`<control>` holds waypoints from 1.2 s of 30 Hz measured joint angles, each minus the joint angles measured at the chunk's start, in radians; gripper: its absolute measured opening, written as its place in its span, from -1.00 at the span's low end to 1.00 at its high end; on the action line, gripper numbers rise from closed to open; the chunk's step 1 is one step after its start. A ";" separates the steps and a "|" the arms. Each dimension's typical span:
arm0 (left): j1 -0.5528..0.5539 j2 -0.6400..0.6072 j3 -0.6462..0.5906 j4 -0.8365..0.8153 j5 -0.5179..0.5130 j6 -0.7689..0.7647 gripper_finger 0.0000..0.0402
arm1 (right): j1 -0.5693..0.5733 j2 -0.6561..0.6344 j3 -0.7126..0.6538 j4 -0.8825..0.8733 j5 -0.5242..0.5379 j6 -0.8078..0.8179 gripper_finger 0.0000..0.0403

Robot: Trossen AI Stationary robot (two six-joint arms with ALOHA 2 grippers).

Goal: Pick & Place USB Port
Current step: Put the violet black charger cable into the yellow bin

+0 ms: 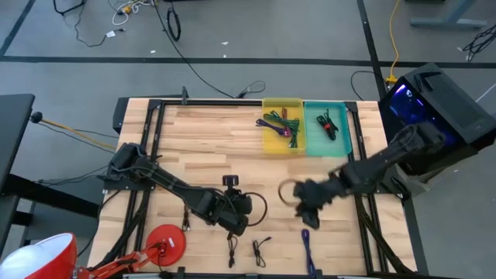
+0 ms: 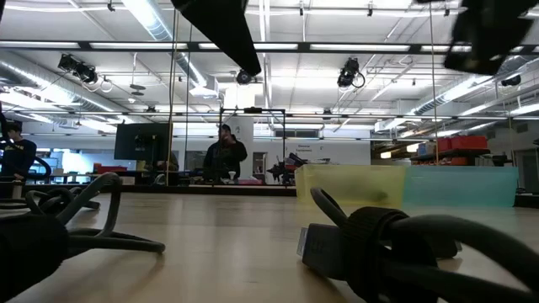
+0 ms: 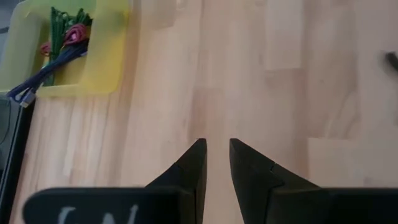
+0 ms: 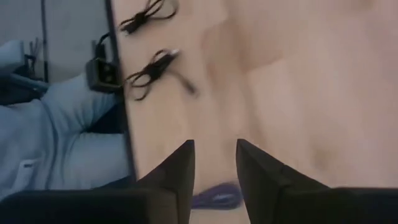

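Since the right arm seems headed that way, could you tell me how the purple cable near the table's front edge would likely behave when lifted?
The purple cable looks thin and bundled, so probably light and floppy; loose ends may dangle. It lies flat on the wooden table, so it is unlikely to roll. The right gripper is still moving toward it, jaws apart and empty.

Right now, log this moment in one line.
right gripper: open, nearing purple cable | left gripper: open, empty | yellow bin: holds cables

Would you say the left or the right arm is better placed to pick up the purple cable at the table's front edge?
Probably right: the right gripper is still moving toward the purple cable, jaws apart, empty. The left gripper sits farther away.
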 joint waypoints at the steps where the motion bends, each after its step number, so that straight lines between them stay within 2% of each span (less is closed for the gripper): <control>1: -0.007 0.000 0.000 0.001 0.001 -0.009 -0.63 | 0.043 0.009 0.000 0.010 0.026 0.045 -0.42; 7: -0.050 0.000 0.000 0.006 0.001 -0.077 -0.63 | 0.257 0.100 0.000 0.064 0.150 0.327 -0.42; 10: -0.070 0.000 0.000 0.012 0.001 -0.104 -0.63 | 0.331 0.176 0.000 0.104 0.165 0.457 -0.42; 13: -0.086 0.000 0.000 0.024 0.001 -0.129 -0.63 | 0.375 0.260 0.000 0.179 0.136 0.541 -0.42; 19: -0.107 0.000 0.000 0.051 0.000 -0.148 -0.63 | 0.387 0.364 -0.001 0.239 0.035 0.616 -0.42; 36: -0.115 0.000 0.000 0.061 -0.003 -0.174 -0.63 | 0.389 0.383 -0.001 0.143 0.088 0.662 -0.43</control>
